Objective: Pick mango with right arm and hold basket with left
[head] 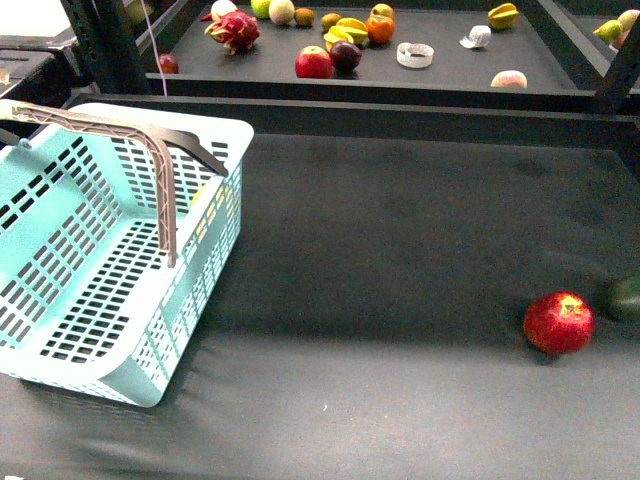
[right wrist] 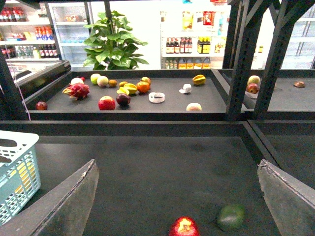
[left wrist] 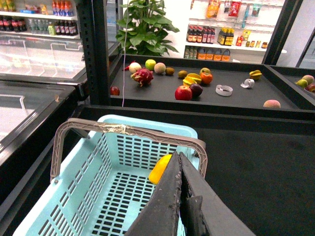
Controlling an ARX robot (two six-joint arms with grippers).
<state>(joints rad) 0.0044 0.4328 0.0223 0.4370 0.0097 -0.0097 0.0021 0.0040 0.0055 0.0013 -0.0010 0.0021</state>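
Note:
The mango (left wrist: 160,169), plain yellow, lies inside the light blue basket (left wrist: 74,196) against its right wall. In the front view only a yellow patch of it (head: 203,196) shows through the slots of the basket (head: 60,300). My left gripper (left wrist: 180,156) is shut and empty. It hangs over the basket, close to the brown handle (left wrist: 128,131). My right gripper (right wrist: 177,164) is wide open and empty above the mat, with the red apple (right wrist: 183,227) and the dark green fruit (right wrist: 231,217) below it. Neither arm shows in the front view.
The red apple (head: 559,322) and the dark green fruit (head: 622,297) lie at the mat's right edge. A raised shelf (head: 450,70) behind holds several fruits, with black frame posts (head: 100,40) at its sides. The basket's corner shows in the right wrist view (right wrist: 17,172).

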